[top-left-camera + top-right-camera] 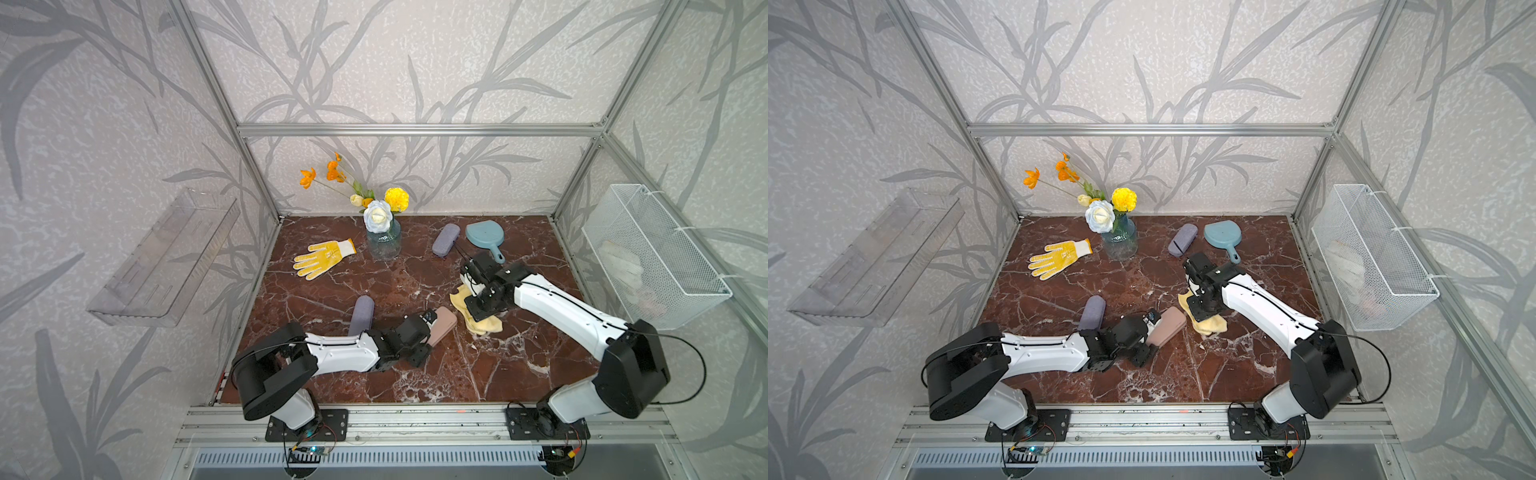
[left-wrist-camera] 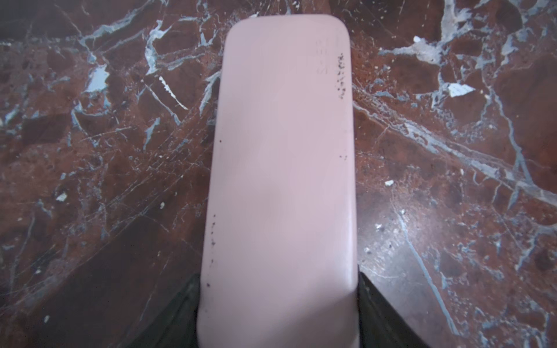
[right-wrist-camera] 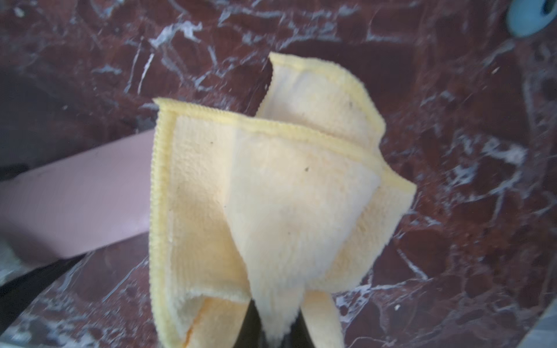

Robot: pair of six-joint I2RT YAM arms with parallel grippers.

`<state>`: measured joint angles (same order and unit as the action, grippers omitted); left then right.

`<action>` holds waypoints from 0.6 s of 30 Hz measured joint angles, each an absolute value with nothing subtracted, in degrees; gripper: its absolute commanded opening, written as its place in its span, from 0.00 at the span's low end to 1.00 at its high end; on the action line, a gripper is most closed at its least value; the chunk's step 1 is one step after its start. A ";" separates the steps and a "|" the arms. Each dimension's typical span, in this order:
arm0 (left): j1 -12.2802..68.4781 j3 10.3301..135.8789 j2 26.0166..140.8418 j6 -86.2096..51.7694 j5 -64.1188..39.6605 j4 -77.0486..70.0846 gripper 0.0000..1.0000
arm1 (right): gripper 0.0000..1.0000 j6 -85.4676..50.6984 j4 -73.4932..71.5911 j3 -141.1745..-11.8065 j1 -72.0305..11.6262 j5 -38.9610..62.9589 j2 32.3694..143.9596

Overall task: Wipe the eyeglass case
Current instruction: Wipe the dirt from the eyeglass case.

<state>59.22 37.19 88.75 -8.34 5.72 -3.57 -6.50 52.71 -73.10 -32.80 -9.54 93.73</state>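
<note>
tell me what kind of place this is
Probably a staged robot test cell, not a real room: an aluminium frame holds wallpapered panels, and a flower vase and glove sit as props on a marble-look tabletop.

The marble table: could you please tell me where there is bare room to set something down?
The widest bare patch of table lies along the front rail, before the pink case and yellow cloth. The middle, bordered by glove, vase and near purple case, is bare. Back right is crowded: far purple case, blue dustpan, right arm.
</note>
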 measured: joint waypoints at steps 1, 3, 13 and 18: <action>59.79 37.04 88.75 -7.33 6.63 -3.55 0.11 | 0.00 -5.65 52.64 -75.26 -32.99 -11.31 96.79; 61.32 36.95 88.75 -5.61 9.19 -3.55 0.11 | 0.00 -3.73 52.60 -79.31 -33.52 -14.83 103.68; 65.98 37.01 88.97 -1.02 18.24 -3.22 0.11 | 0.00 4.64 51.46 -82.32 -39.03 -11.29 115.39; 66.43 37.04 88.82 -0.97 19.40 -2.33 0.10 | 0.00 4.36 46.61 -75.46 -38.04 -4.51 110.00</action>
